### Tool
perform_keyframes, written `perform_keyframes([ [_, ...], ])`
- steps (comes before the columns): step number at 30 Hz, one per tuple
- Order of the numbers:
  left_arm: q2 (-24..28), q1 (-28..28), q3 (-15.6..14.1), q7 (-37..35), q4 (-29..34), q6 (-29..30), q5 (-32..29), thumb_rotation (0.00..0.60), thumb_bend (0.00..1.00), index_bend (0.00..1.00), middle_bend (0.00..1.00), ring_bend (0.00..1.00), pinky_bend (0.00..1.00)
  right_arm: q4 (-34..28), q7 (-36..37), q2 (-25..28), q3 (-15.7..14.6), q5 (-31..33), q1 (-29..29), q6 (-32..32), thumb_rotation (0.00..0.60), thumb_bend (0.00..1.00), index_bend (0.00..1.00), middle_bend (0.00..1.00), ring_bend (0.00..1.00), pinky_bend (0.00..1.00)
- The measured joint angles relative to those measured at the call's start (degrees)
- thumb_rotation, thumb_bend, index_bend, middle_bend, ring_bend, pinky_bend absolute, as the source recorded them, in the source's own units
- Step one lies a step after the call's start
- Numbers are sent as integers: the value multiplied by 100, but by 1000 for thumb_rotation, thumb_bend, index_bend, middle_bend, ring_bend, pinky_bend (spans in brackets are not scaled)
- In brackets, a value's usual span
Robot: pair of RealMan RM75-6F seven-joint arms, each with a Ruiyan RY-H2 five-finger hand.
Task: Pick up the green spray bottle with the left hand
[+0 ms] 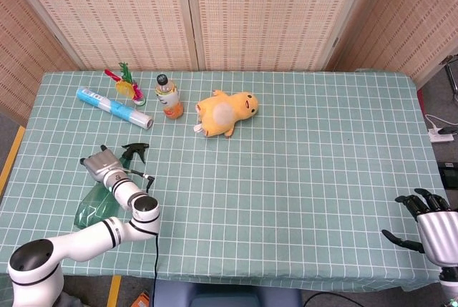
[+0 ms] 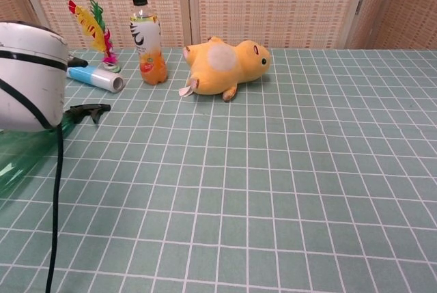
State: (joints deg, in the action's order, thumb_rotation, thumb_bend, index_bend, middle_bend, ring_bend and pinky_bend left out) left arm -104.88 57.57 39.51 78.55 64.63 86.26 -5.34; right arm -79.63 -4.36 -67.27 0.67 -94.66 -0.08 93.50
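The head view looks steeply down from above the near edge, taking in the whole green checked tablecloth (image 1: 300,164) against the woven wall panels. The chest view sits low and close, looking down at a slant across the cloth. Both share the yellow plush animal (image 1: 226,111) (image 2: 225,67) and orange-drink bottle (image 1: 168,96) (image 2: 148,39), upper left.

My test bench in a lab-like room, table (image 1: 300,178) under green checked cloth, woven screen panels (image 1: 257,13) at far side, cables (image 1: 440,129) on floor right
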Motion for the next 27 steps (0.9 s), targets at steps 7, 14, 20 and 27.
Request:
perform_keyframes([
  [7, -125, 118, 113, 39, -93, 15, 8, 600, 216, 4, 243, 202, 132, -24, -41, -2, 7, 20, -2, -9, 600, 0, 381, 428, 238, 341],
  [14, -218, 87, 173, 101, -229, -2, -74, 600, 217, 8, 250, 202, 129, -8, -9, -2, 5, 12, -3, -1, 600, 0, 381, 429, 243, 343],
  [20, -235, 47, 220, 81, -289, -74, -43, 600, 217, 25, 271, 205, 127, -7, -6, -2, 4, 8, -2, 0, 600, 0, 381, 429, 243, 343],
  [27, -261, 0, 290, 111, -336, -127, -96, 600, 216, 35, 319, 208, 126, -27, 2, 6, 2, 17, -1, -16, 600, 0, 381, 430, 245, 350],
])
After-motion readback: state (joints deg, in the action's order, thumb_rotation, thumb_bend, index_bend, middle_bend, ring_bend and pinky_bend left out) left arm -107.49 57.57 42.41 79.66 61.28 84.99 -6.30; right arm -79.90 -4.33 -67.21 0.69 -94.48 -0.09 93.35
